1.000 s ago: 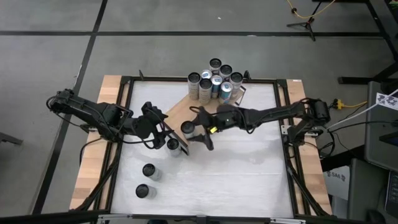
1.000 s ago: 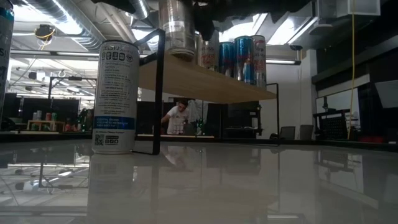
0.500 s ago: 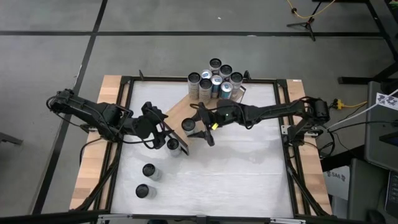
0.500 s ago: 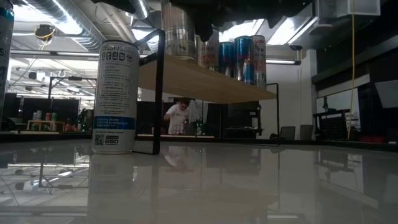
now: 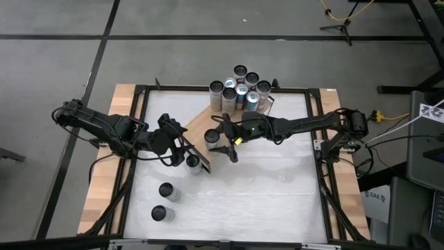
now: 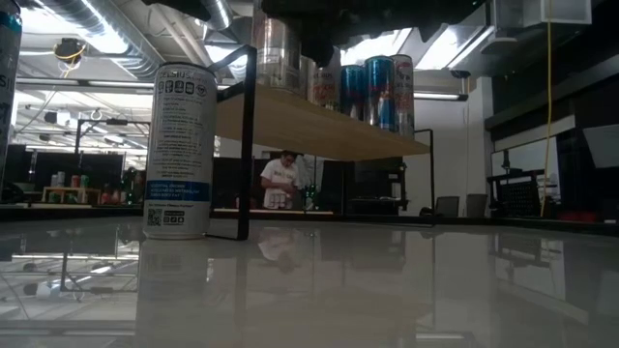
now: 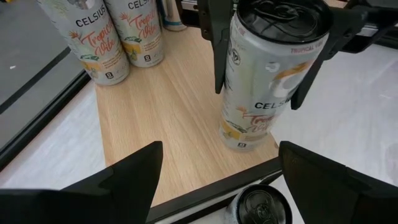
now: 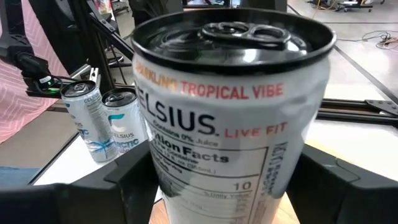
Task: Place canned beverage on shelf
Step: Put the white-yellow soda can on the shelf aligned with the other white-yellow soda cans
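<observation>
Your white Celsius can (image 7: 264,81) stands upright on the light-brown wooden shelf (image 7: 168,118), near its end, still bracketed by the right gripper (image 5: 223,141), jaws loosening; withdraw sideways. Left gripper (image 5: 182,151) waits beside, jaws released.

The right gripper (image 5: 223,139) has moved a little toward the group of cans (image 5: 240,90) at the shelf's (image 5: 198,125) far end. Its fingers (image 7: 217,37) have opened, and the can (image 7: 264,74) now stands on the shelf.
</observation>
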Robot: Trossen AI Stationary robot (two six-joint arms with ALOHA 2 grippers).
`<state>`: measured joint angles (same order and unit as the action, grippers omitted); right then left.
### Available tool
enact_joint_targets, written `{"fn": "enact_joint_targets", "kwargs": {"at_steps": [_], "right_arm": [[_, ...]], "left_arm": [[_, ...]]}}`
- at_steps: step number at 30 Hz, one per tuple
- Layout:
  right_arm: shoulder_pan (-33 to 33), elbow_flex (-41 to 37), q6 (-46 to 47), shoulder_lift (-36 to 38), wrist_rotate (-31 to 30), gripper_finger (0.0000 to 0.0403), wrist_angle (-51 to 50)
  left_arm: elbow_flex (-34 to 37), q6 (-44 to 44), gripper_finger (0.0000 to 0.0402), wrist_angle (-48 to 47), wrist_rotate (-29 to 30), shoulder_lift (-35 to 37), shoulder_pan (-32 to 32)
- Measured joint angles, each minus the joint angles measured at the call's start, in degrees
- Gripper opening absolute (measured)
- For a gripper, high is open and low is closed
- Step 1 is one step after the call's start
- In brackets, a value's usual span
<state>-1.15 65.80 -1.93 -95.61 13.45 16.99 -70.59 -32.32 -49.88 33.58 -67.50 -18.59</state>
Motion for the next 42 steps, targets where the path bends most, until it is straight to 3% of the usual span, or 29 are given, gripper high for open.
{"fn": "enact_joint_targets", "kwargs": {"at_steps": [32, 42], "right_arm": [[-0.02, 0.00, 0.04, -0.02, 1.18, 0.0294, -0.66], [0.00, 0.00, 0.13, -0.07, 1.18, 0.0386, -0.63]], "left_arm": [[0.00, 0.00, 0.0314, 1.03, 0.00, -0.01, 0.02], [0.00, 0.00, 0.0314, 3.25, 0.00, 0.00, 0.02]]}}
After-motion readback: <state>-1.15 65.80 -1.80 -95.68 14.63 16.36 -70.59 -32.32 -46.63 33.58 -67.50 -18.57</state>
